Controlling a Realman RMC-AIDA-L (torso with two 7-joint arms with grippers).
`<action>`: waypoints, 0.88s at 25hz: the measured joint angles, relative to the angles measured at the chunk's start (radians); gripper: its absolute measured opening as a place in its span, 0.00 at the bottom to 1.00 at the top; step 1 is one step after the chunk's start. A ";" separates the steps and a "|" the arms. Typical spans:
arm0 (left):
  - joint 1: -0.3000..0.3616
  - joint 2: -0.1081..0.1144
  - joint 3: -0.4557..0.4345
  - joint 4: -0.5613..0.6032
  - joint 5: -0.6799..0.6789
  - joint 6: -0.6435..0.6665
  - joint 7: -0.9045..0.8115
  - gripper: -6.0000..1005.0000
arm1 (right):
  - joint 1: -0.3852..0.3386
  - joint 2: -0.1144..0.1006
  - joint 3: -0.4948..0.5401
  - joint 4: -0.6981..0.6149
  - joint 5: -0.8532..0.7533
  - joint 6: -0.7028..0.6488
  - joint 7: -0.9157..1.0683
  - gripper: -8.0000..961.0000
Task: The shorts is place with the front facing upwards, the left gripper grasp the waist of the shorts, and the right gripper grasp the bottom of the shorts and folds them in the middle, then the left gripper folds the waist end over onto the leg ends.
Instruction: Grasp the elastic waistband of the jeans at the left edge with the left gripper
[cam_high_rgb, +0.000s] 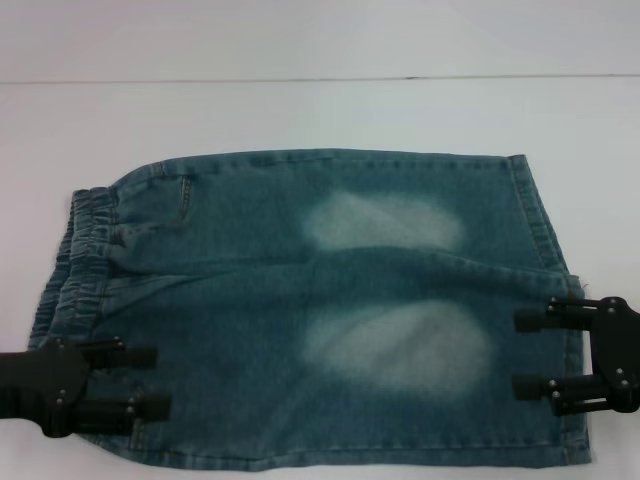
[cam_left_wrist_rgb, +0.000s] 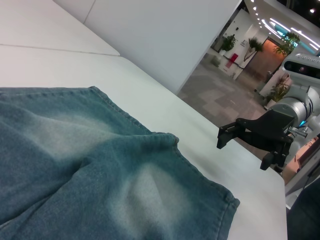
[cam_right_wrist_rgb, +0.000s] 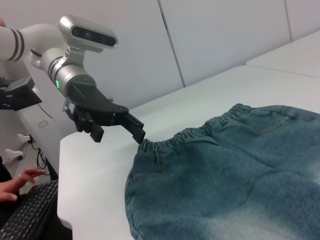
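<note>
I see faded blue denim shorts (cam_high_rgb: 310, 310) lying flat on the white table (cam_high_rgb: 320, 110), elastic waist on my left; left gripper (cam_high_rgb: 145, 380) jaws apart over the waist corner, right gripper (cam_high_rgb: 530, 352) jaws apart over the leg hem, neither gripping

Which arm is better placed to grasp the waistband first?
The left. The left gripper hovers with open jaws at the near corner of the denim shorts, beside the elastic waistband. The right gripper, also open, sits at the leg hems, the opposite end.
</note>
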 joint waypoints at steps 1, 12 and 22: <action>0.000 0.000 0.000 0.000 0.000 0.000 0.000 0.87 | 0.000 0.000 0.000 0.000 0.000 -0.001 0.000 0.92; 0.000 0.000 0.001 0.000 0.000 0.000 -0.005 0.87 | 0.000 -0.001 0.000 0.000 0.002 -0.004 0.000 0.92; 0.002 0.002 -0.005 0.000 0.000 0.001 -0.008 0.87 | 0.002 -0.001 0.001 0.000 0.004 -0.004 0.000 0.92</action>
